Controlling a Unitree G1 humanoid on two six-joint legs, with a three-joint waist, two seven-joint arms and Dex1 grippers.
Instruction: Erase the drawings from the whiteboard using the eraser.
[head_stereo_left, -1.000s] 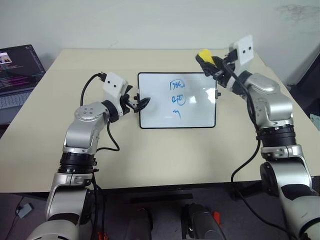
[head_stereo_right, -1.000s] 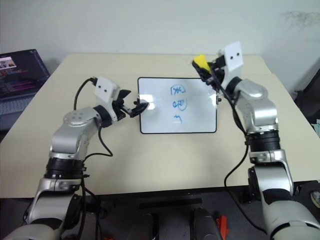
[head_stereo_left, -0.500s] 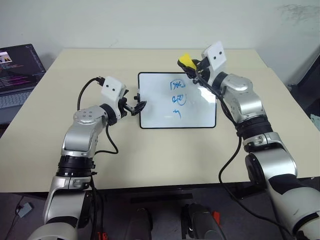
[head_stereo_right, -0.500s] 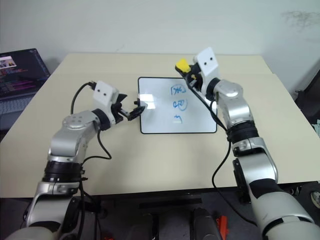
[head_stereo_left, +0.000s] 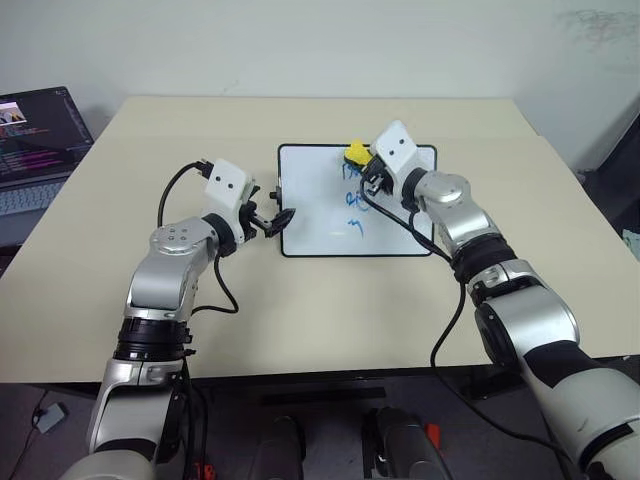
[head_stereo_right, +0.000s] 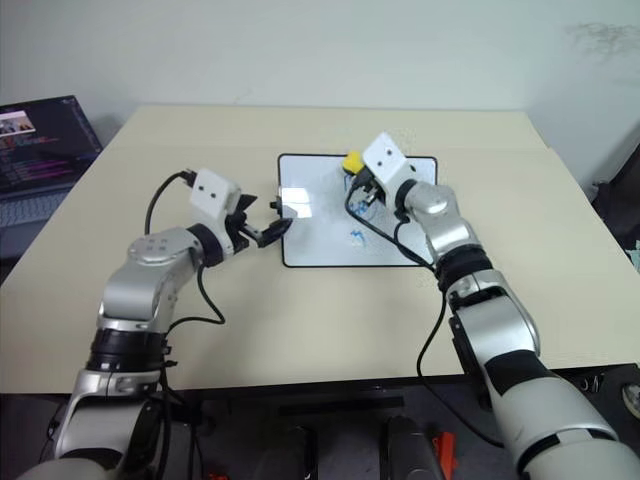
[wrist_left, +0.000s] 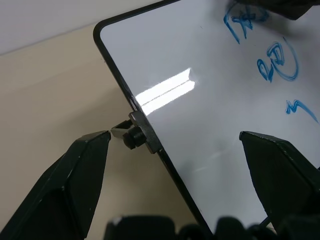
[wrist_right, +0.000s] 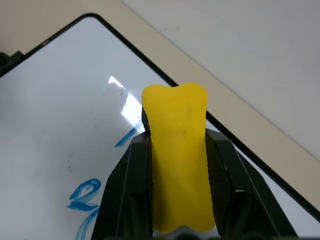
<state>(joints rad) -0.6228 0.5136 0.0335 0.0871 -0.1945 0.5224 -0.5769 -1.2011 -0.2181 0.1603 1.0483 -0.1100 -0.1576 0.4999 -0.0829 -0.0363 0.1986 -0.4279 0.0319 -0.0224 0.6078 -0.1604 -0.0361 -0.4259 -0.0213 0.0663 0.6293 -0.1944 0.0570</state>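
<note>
The whiteboard (head_stereo_left: 310, 190) lies flat in the middle of the table, black-framed and glossy. Blue drawings (wrist_left: 277, 60) run in a column down its middle; the lower two (head_stereo_left: 350, 205) show beside my right arm. My right gripper (head_stereo_left: 362, 165) is shut on the yellow eraser (head_stereo_left: 355, 153) and holds it over the board's far edge, at the topmost drawing. In the right wrist view the eraser (wrist_right: 179, 150) sits between both fingers above the board. My left gripper (head_stereo_left: 278, 217) is open at the board's left edge, its fingers straddling the small dark knob (wrist_left: 134, 137).
An open laptop (head_stereo_left: 35, 130) stands off the table's far left corner. The beige table (head_stereo_left: 330, 310) has bare room on all sides of the board. A black cable (head_stereo_left: 445, 300) hangs from my right arm over the front edge.
My right arm swung left and down, carrying the eraser from beyond the board's far right corner to over the top drawing. The left gripper has kept its place at the left edge.
</note>
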